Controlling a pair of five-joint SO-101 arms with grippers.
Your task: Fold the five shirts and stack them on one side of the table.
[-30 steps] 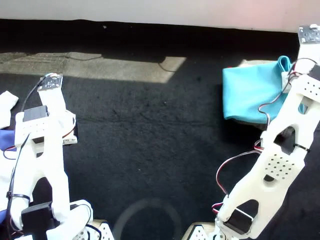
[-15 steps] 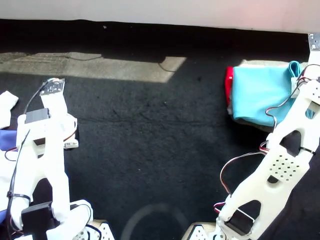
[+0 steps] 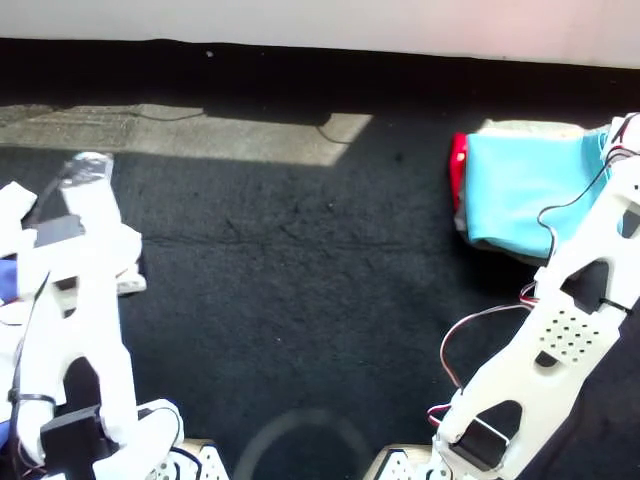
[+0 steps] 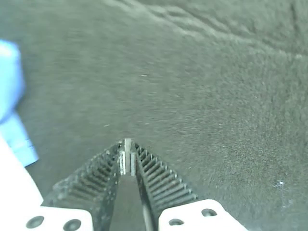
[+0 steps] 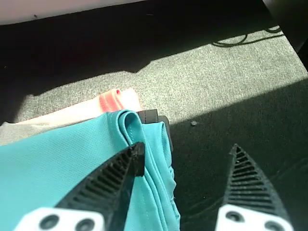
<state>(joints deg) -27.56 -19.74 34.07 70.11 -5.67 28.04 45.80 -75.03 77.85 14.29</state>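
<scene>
A blue shirt (image 4: 9, 86) lies at the left edge of the table (image 3: 300, 300). Near it the left gripper (image 4: 127, 156) hangs over bare surface, fingers pressed together with nothing between them. Near the far right corner, a turquoise shirt (image 3: 520, 195) tops a stack over a red shirt (image 3: 459, 170). The right gripper (image 5: 185, 159) is spread wide, holding nothing, with one finger at the turquoise fold.

Dark felt-like table cover (image 3: 320, 300), creased in places. Sunlit band (image 3: 200, 135) across its far part. Thin dark cable (image 3: 325, 130) looping at the band's edge. Pale wall strip (image 3: 300, 20) behind. Faint ring mark (image 3: 295, 435) near the front edge.
</scene>
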